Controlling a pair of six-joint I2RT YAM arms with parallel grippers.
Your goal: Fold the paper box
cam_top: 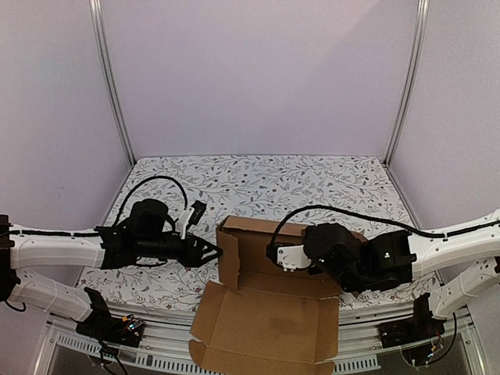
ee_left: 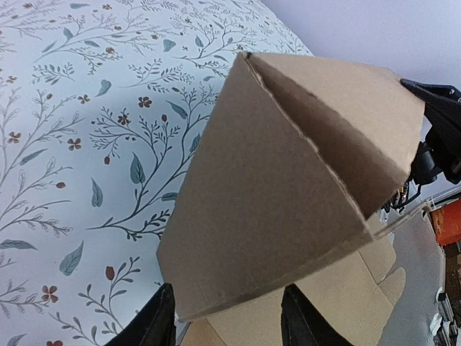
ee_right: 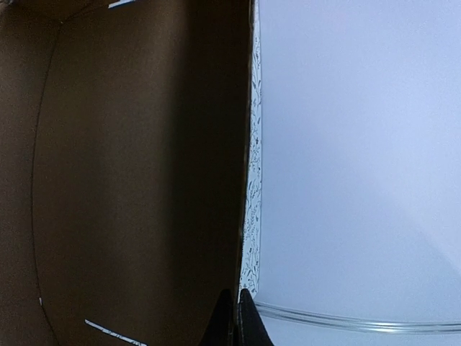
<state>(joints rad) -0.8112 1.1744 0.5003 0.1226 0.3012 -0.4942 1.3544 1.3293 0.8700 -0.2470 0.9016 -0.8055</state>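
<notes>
Floral tablecloth (cam_top: 312,176) inside a plain pale booth, that's the whole stage. The paper box (cam_top: 254,269) sits near the middle of it, half built, with its big front flap (cam_top: 266,336) spilling over the table's near edge. Starting on the left, my left gripper (cam_top: 212,251) lies low and points sideways at the outside of the box's left side wall (cam_top: 227,262), which stands upright. On the left wrist view the fingers (ee_left: 155,324) are spread about halfway, and the bottom corner of that brown panel sits in front of them. So I'd call it parted and not clamped on anything. My read is it's there as a backstop so the wall can't flop outward. In the middle, the back wall (cam_top: 262,230) is up too and the base panel (cam_top: 285,287) lies flat on the cloth. On the right, my right gripper (ee_right: 236,316) reaches in with its fingers squeezed fully together, tips right along the edge of a cardboard panel that fills the left half of its wrist view. I can't tell if any cardboard is pinched in there or if it's just alongside. I reckon closed tips make a decent poker for nudging a wall along its crease. The arm hides the right side wall, so no idea how far up that one is.
</notes>
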